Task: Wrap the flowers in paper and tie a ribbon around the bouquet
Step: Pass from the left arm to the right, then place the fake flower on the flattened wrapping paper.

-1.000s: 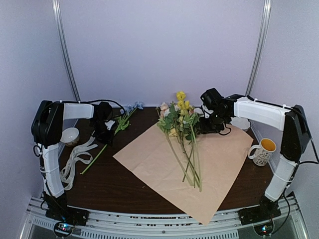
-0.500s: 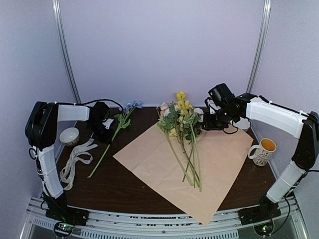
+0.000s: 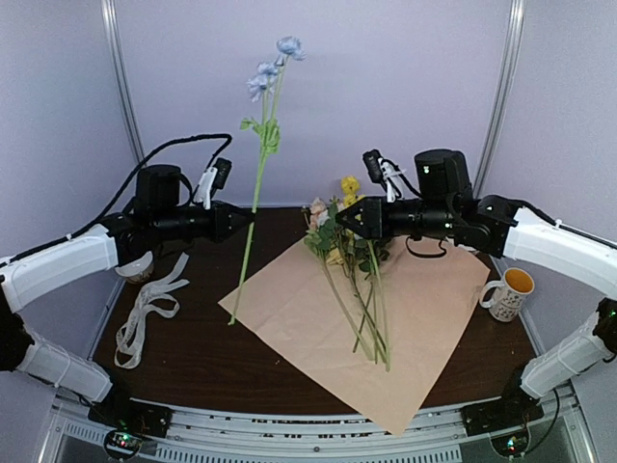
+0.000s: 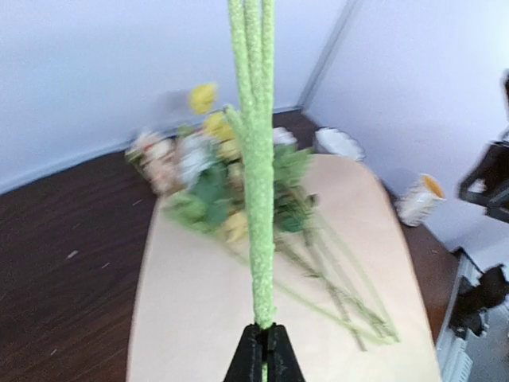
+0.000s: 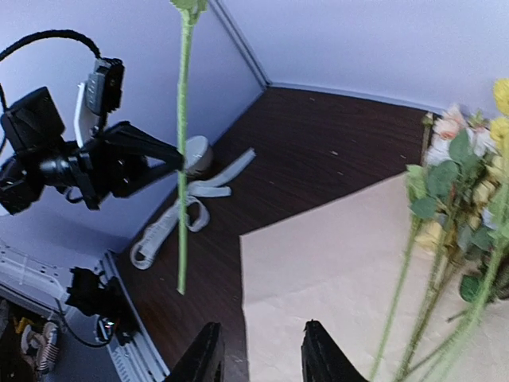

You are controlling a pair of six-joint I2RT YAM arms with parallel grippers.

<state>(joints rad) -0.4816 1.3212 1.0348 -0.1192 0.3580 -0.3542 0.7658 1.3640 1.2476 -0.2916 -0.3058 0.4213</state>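
A blue-flowered stem is clamped upright by the shut left pincer, raised near the paper's left corner; the flowers are laid across the paper; the right pincer is open, empty, above them; the top-heavy stem could be twisted loose and dropped short of the paper.

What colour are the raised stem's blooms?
Pale blue blooms on the green stem; clearest in top external view.

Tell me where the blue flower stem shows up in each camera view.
Top external: blue flower stem left of centre, upright, in the left gripper.
Left wrist: stem at centre, rising from the shut jaws.
Right wrist: stem left of centre, hanging vertical.
Shared landmark: paper, in all three.
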